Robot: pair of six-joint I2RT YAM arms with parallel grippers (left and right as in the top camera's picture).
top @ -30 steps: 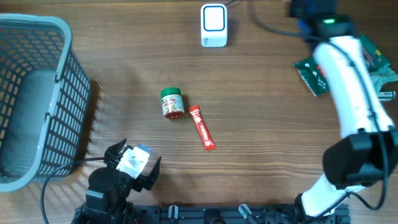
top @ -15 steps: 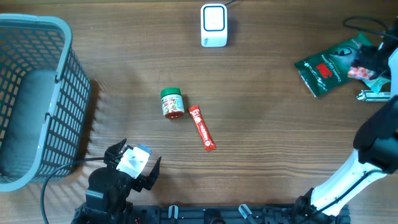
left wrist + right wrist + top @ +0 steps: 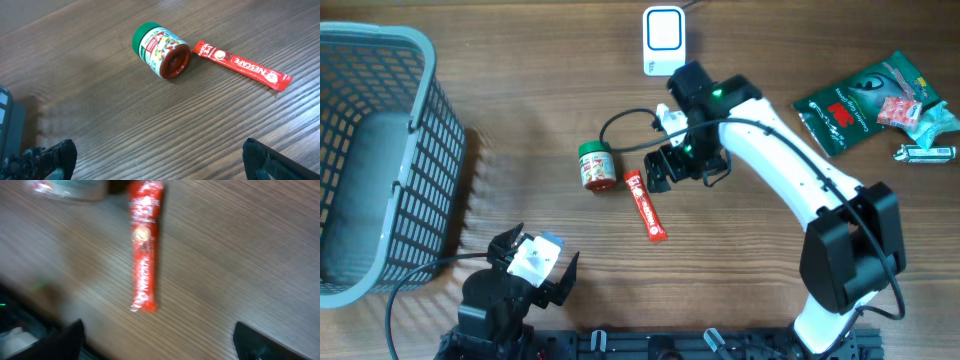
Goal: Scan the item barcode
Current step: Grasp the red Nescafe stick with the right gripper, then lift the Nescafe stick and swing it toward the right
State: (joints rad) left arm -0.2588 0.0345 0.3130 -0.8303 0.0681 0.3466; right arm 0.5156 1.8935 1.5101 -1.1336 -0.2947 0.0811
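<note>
Right gripper [image 3: 682,170] hangs open and empty over the middle of the table [image 3: 770,280] in the overhead view. It is just above the top end of the red sachet [image 3: 645,205], which lies flat on the wood beside the small jar [image 3: 596,166]. We judge the sachet to be the item to scan. The white scanner [image 3: 663,40] stands at the far edge, near the arm. Our left gripper [image 3: 535,258] rests spread and empty at the near edge, by the basket [image 3: 420,45].

From the left wrist we see the jar [image 3: 161,50] on its side and the sachet [image 3: 240,65] just beside it, apart, both well ahead of the open fingers [image 3: 45,160].

From the right wrist, blurred, the sachet [image 3: 145,245] lies lengthwise ahead, a little left of centre between the parted fingertips [image 3: 260,340]. To pick it well we should:
- shift left to centre it;
- keep the jaws across its narrow width;
- lower until the tips meet the wood;
- stay clear of the jar [image 3: 70,187].

We cannot tell where its barcode sits.
</note>
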